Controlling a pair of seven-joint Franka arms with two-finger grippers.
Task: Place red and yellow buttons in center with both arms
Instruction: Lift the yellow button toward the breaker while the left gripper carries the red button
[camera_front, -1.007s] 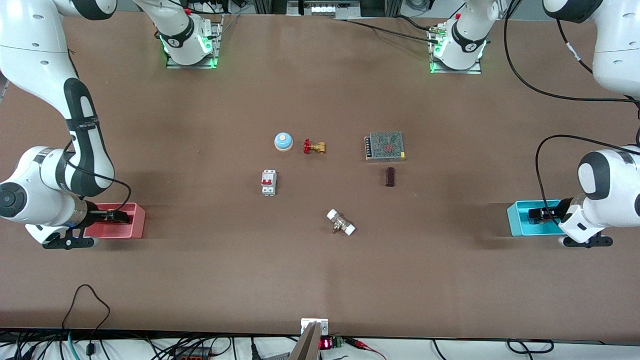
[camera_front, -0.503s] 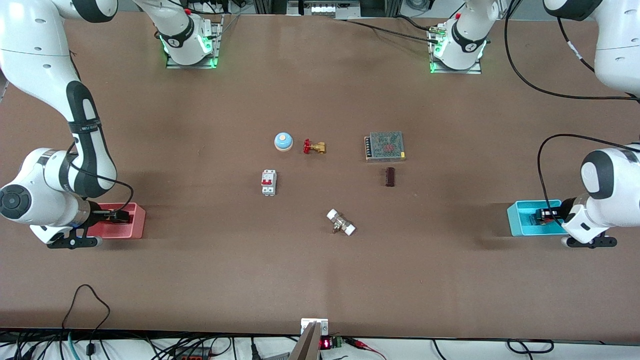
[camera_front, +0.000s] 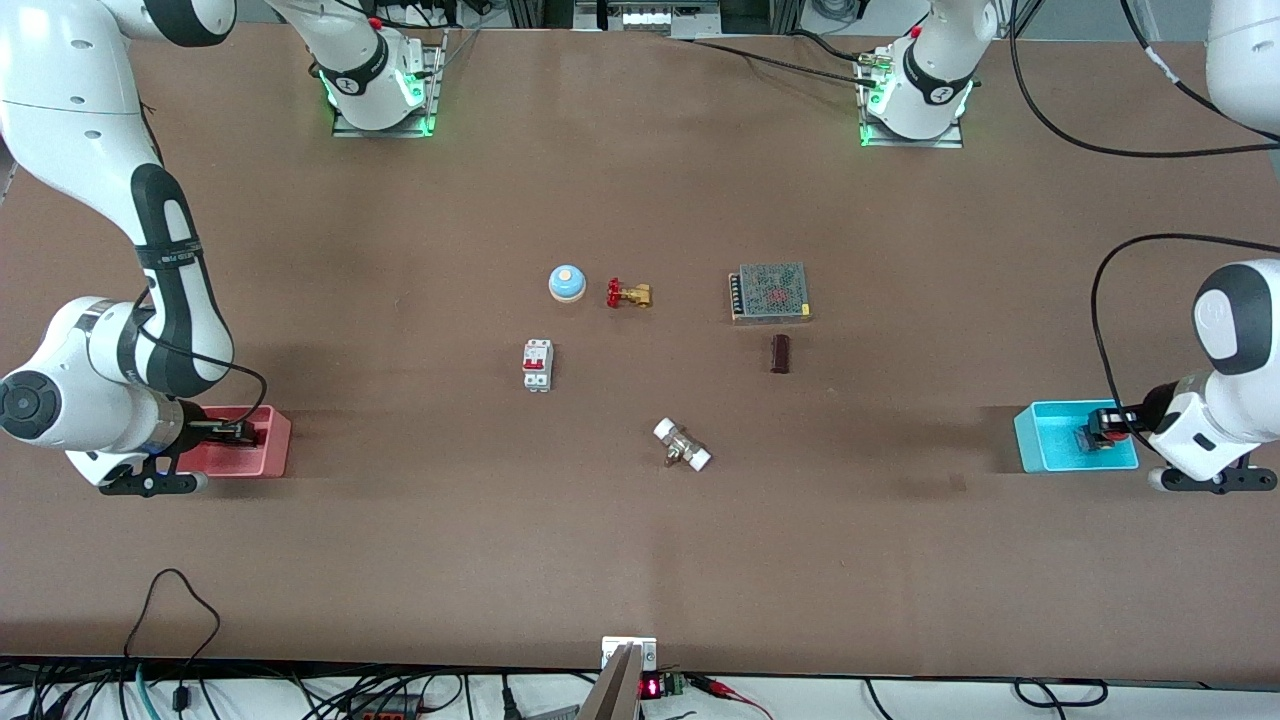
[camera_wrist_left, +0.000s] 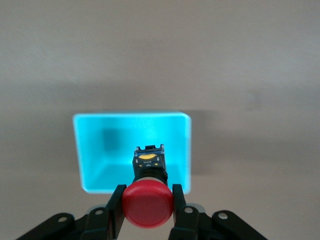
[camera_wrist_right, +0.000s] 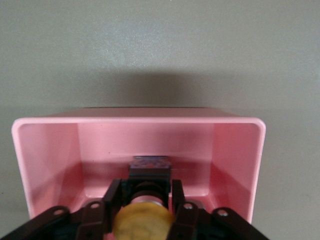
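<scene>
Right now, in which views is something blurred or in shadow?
Left wrist view: the round red-capped push button is soft, and the glowing cyan plastic bin looks overexposed. Right wrist view: the orange-yellow button cap is blurred, and a shadow borders the pink plastic bin. Front view: soft arm shadows darken the matte brown tabletop.

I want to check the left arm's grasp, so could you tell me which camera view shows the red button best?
The left wrist view: the red button fills the foreground, its cap clamped in the left gripper above the cyan bin. The front view shows only a small red speck at that gripper. The right wrist view does not show it.
</scene>
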